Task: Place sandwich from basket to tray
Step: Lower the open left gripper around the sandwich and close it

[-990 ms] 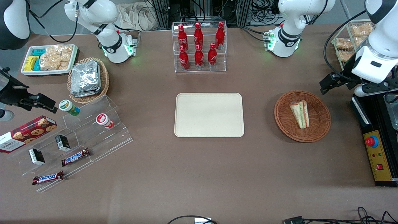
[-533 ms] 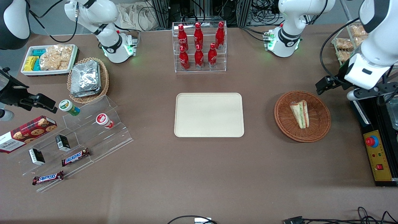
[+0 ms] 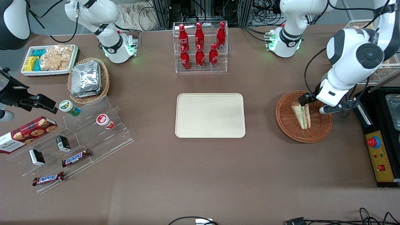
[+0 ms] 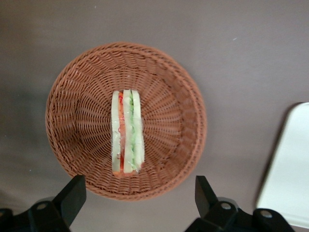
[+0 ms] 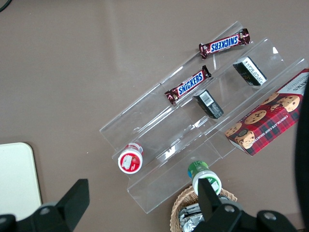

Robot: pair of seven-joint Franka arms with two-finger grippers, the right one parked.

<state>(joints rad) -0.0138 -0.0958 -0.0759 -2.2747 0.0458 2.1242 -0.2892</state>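
Your gripper [image 4: 137, 203] hangs above the basket [image 4: 169, 87], its fingers [image 4: 72, 193] spread wide apart and holding nothing; in the left wrist view the two fingertips stand at the basket's lower rim, with only part of the rim's width between them. The sandwich [image 3: 302, 115] lies on its side in the middle of the basket, untouched, with bare wicker showing all round it up to the rim. In the front view the gripper [image 3: 314, 104] sits over the part of the basket farther from the camera, well above the sandwich's wide end. The basket rests on the table [image 3: 200, 168] toward the working arm's end, just beside the black control box [image 3: 379, 156] at that edge. The tray [image 3: 210, 115] lies flat at the table's centre, well apart from the basket, with bare brown tabletop between the two rims. A rack of red bottles [image 3: 200, 47] stands farther from the camera than the tray, near that table edge.
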